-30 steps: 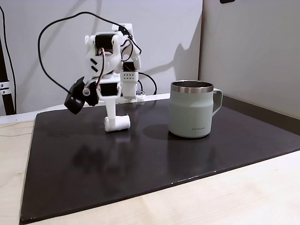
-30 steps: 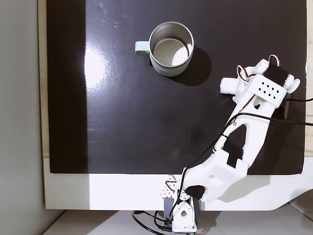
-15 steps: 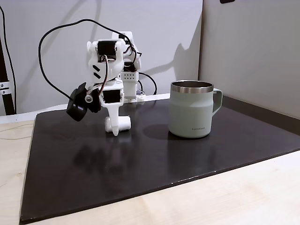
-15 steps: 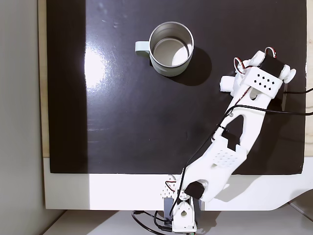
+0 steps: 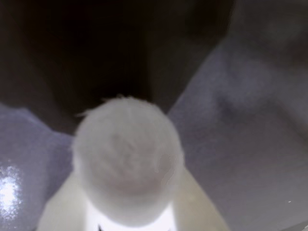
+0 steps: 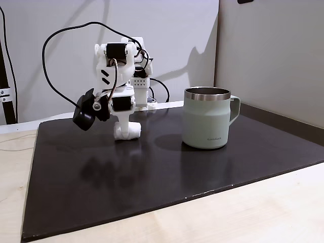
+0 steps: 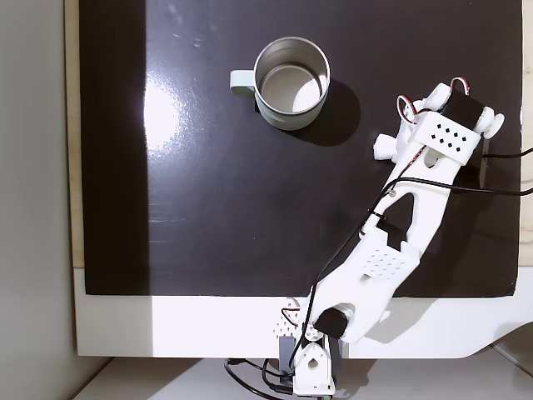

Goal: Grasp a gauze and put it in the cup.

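Note:
The gauze (image 6: 128, 130), a small white roll, sits low over the black mat left of the cup (image 6: 205, 121), between the fingers of my gripper (image 6: 124, 132), which is shut on it. In the top-down fixed view the gauze (image 7: 384, 147) pokes out from under the gripper (image 7: 391, 148), to the right of and slightly below the cup (image 7: 291, 119), whose open mouth faces up. In the wrist view the fuzzy end of the gauze (image 5: 127, 154) is very close, with a pale finger (image 5: 199, 207) on either side of it.
The black mat (image 6: 152, 177) covers most of the pale wooden table. The arm's base (image 7: 304, 367) stands at the mat's bottom edge in the top-down fixed view. A black cable (image 6: 55, 45) loops up beside the arm. A wall panel stands behind the cup.
The wrist has swung slightly away from the base and tilted. The gauze has shifted a little with the gripper and sits no higher over the mat. The cup has not moved.

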